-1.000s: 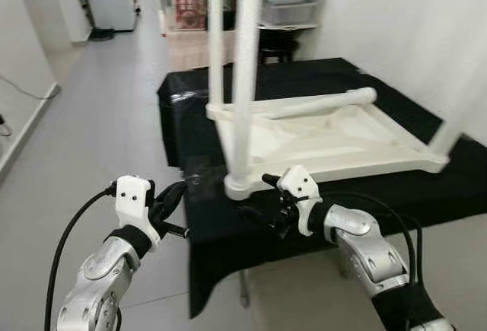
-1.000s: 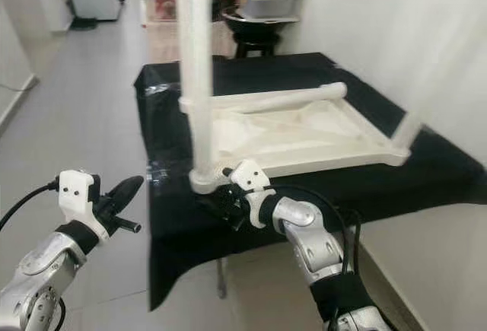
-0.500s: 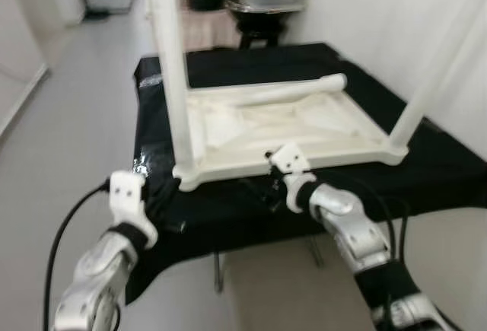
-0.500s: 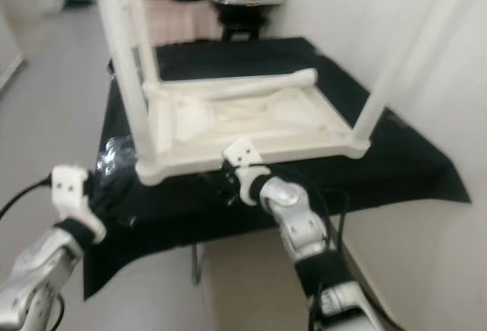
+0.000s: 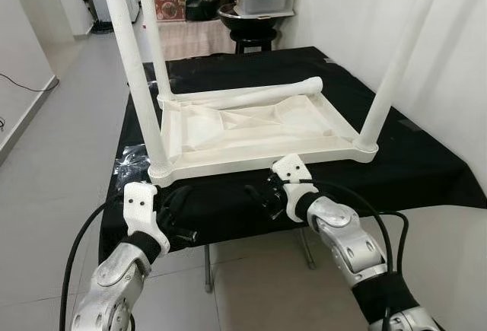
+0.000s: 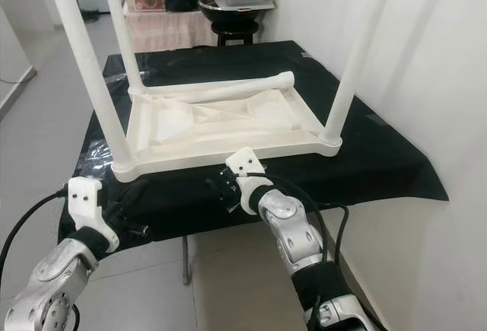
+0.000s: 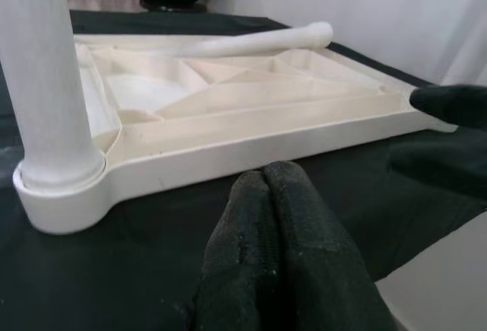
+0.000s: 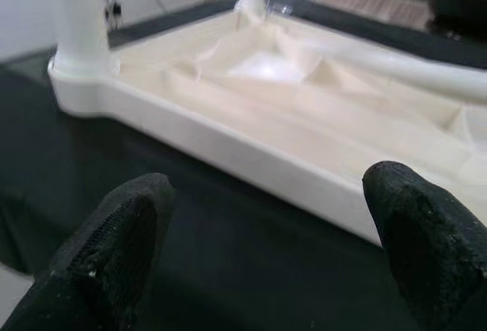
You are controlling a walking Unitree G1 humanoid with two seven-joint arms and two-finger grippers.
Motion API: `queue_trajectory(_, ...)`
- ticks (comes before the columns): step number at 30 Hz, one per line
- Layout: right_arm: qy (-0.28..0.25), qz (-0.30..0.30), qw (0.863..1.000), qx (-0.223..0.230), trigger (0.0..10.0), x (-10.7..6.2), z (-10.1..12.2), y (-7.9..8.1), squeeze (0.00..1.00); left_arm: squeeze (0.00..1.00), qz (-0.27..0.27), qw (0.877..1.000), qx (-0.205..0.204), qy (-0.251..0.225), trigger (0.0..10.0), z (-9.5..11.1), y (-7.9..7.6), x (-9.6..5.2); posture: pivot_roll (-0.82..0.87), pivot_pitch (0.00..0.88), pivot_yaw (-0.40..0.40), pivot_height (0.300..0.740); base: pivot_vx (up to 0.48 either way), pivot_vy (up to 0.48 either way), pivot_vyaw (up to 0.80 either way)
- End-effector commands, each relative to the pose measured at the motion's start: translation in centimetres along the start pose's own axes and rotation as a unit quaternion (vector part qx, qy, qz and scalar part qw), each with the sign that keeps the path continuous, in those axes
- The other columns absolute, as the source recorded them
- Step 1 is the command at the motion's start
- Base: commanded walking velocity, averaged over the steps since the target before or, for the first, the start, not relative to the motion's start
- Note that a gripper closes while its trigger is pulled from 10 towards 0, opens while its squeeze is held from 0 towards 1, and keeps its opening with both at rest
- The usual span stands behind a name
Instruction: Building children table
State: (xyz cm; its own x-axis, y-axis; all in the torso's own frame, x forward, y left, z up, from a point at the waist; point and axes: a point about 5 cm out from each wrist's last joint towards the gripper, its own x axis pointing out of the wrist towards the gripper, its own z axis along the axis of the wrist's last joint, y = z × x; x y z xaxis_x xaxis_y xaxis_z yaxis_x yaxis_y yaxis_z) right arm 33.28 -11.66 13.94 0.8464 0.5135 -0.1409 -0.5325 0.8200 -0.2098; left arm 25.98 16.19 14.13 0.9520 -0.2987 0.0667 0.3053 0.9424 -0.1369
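On a black cloth-covered work table [image 5: 426, 171] beside a white wall, a cream-white plastic children's table [image 5: 251, 129] lies upside down, its ribbed underside facing up. Three round white legs stand fitted in its corners: the front-left leg [image 5: 137, 72], the back-left leg [image 5: 154, 38] and the front-right leg [image 5: 396, 65]. A fourth round white leg [image 5: 251, 95] lies loose along the far rim, so by this look the build is about three-quarters done, with that last leg to be seated in the back-right corner. The robot's left gripper [image 7: 285, 247] hovers just short of the table's near-left corner, its two black fingers pressed together on nothing. The right gripper [image 8: 259, 232] faces the middle of the near rim, fingers spread wide and empty, near the rim but apart from it.
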Motion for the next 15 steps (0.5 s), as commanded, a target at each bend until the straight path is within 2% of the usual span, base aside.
queue_trajectory(1, -0.007, 0.007, 1.0, 0.019, 10.0, 0.1, 0.0, 0.3, 0.0, 0.0, -0.001, 1.0, 0.011, 0.0, 10.0, 0.1, 0.2, -0.1, -0.03, 0.017, -0.027, 0.74, 0.371, 0.0, 0.54)
queue_trajectory(9, 0.005, -0.001, 1.0, 0.02, 10.0, 0.2, -0.1, 0.0, 0.0, 0.0, -0.01, 1.0, 0.016, 0.003, 10.0, 0.1, 0.1, -0.1, -0.03, 0.014, -0.023, 0.74, 0.376, 0.0, 0.0)
queue_trajectory(12, 0.011, 0.027, 1.0, -0.008, 10.0, 0.1, 0.2, -0.5, 0.0, 0.0, -0.019, 1.0, 0.023, 0.005, 10.0, 0.1, -0.1, 0.0, -0.03, 0.014, -0.024, 0.74, 0.382, 0.0, 0.0)
queue_trajectory(15, 0.02, 0.046, 0.999, -0.012, 10.0, 0.0, 0.4, -1.1, 0.0, 0.0, -0.019, 0.999, 0.026, 0.005, 10.0, 0.1, -0.2, 0.0, -0.03, 0.013, -0.024, 0.74, 0.379, 0.0, 0.0)
